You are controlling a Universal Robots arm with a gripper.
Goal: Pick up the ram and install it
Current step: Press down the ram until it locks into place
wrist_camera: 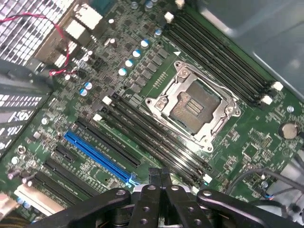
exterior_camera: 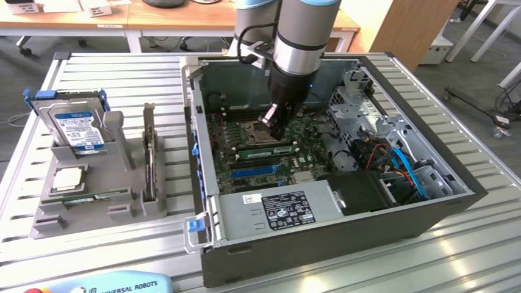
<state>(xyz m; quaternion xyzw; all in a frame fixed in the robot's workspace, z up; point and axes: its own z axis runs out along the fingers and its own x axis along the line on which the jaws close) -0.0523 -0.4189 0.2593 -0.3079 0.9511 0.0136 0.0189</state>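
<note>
one long thin green ram (exterior_camera: 269, 149) stick in motherboard slot beneath pressed-together gripper (exterior_camera: 272, 125)

Closed gripper (wrist_camera: 160, 175) above motherboard (wrist_camera: 142, 95) memory slots (wrist_camera: 156, 142).

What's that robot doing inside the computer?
The robot arm is reaching down into the open computer case. Its end effector is shut and sits just over the long black memory slots on the motherboard, with nothing visible in its grip. A green ram stick lies in the grey holder at the exterior view's left.
</note>
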